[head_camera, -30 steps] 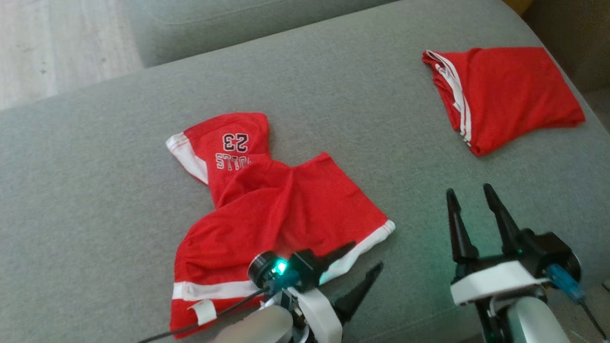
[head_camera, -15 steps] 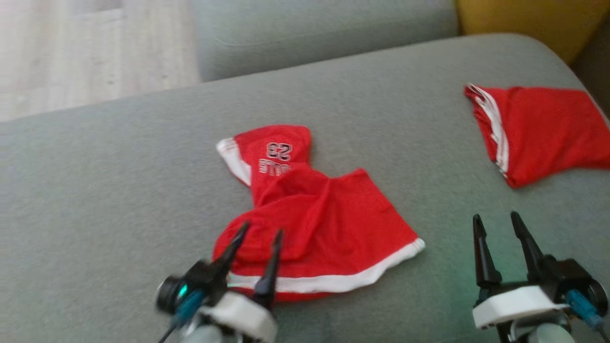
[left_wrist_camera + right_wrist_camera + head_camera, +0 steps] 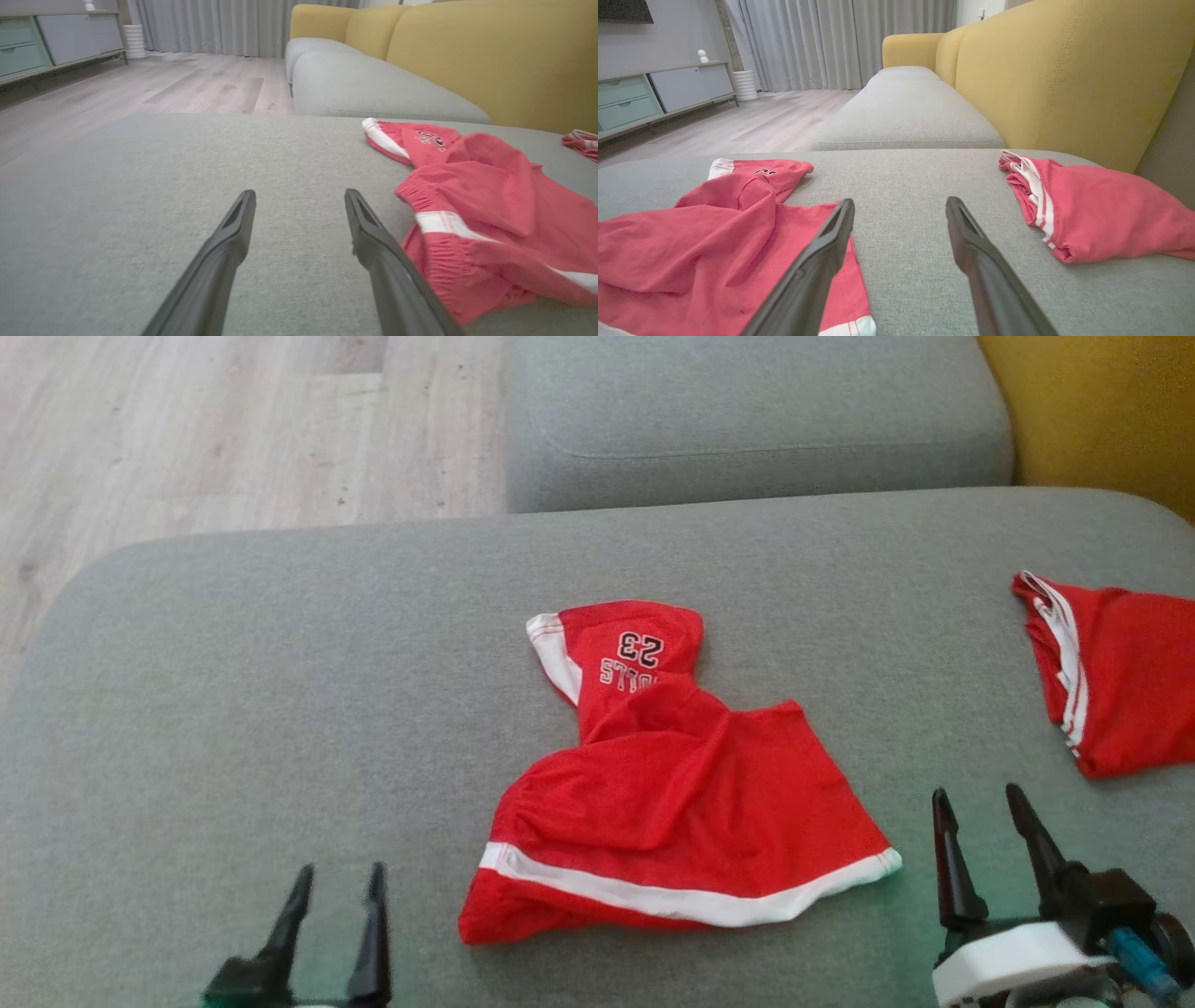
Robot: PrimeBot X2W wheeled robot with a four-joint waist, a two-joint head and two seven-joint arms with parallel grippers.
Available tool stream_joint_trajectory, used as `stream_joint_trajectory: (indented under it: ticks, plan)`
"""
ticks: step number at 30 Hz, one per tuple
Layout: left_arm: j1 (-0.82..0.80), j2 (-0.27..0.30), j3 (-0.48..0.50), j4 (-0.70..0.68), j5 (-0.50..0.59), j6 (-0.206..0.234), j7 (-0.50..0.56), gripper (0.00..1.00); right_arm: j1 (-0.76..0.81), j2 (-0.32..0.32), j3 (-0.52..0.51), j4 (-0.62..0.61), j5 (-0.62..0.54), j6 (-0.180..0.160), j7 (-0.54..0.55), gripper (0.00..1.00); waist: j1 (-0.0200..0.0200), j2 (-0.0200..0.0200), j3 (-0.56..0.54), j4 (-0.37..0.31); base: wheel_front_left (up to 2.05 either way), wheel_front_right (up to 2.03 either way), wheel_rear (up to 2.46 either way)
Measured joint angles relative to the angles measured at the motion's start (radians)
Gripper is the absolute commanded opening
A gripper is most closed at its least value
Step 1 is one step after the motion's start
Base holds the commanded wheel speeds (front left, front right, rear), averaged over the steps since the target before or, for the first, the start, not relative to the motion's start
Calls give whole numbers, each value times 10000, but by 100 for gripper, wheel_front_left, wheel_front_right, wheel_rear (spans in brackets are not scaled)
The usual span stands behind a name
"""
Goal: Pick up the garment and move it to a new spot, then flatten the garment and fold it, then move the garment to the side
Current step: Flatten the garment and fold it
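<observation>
Garment [image 3: 681, 793] between left tool [image 3: 340, 873], right tool [image 3: 976, 795]

A fold hides part of the lettering [image 3: 627, 674] on the red garment [image 3: 672, 793]. Right of it, I see a second red piece [image 3: 1125, 681] cut by the edge; left of it, my left gripper [image 3: 340, 871] is blurred, base cropped.

Garment [image 3: 681, 784], frame centre: red cloth, fine mesh-like knit, matt; white cloth trim. 2nd garment [image 3: 1120, 681], right edge: same matt red cloth w/ white stripes. Seat cushion [image 3: 280, 709]: grey woven fabric, slightly coarse, matt. Floor [image 3: 187, 420], upper left: pale wood-look planks, low sheen. Sofa back [image 3: 490, 60]: yellow fabric, stitched seams. Right tool [image 3: 976, 793] & left tool [image 3: 342, 868]: dark, matt, plastic-looking.
</observation>
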Motion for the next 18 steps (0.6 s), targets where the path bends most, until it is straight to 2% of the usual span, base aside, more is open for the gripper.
stream_joint_trajectory:
  ticks: [4,6,12,18]
  plan:
    - [452,-362,1095,63,416,-441,0,100,114,2,48,209,6,0,0,100,0,0,-55,204,0,0,0]
    - [668,-700,1693,65,809,-940,0,100,174,2,127,351,33,0,0,100,0,0,-76,278,0,0,0]
    - [883,-1308,2481,249,1492,-1789,0,100,213,2,297,573,102,0,0,100,1,0,-97,360,0,0,0]
    - [900,-1726,3091,453,2031,-2313,0,100,208,2,407,654,104,0,0,100,1,0,-119,397,0,0,0]
